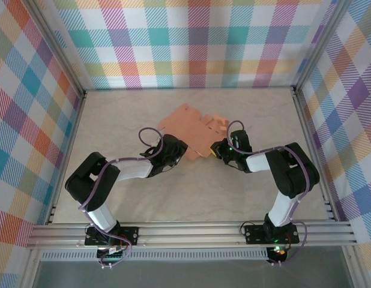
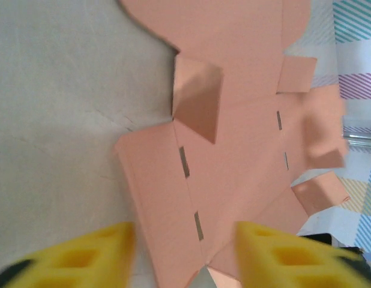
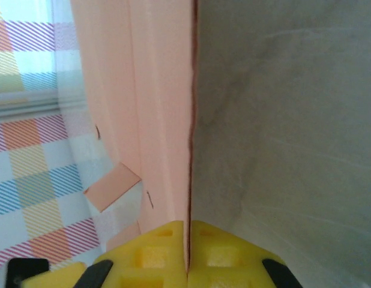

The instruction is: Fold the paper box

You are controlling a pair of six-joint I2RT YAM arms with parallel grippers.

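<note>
The paper box [image 1: 194, 132] is a salmon-orange die-cut card sheet lying mostly flat in the middle of the table, with several flaps partly raised. My left gripper [image 1: 176, 150] is at its near left corner. In the left wrist view the sheet [image 2: 233, 120] fills the upper right. The left gripper [image 2: 185, 258] is open, its yellow fingers [image 2: 95, 252] standing apart on either side of the sheet's near corner. My right gripper [image 1: 217, 149] is at the sheet's near right edge. In the right wrist view the gripper [image 3: 188, 255] is shut on the thin edge of the card [image 3: 161, 120], which stands edge-on.
The grey table top [image 1: 191, 192] is boxed in by checked cloth walls [image 1: 191, 42] at the back and on both sides. An aluminium rail [image 1: 191, 231] runs along the near edge where the arm bases are bolted.
</note>
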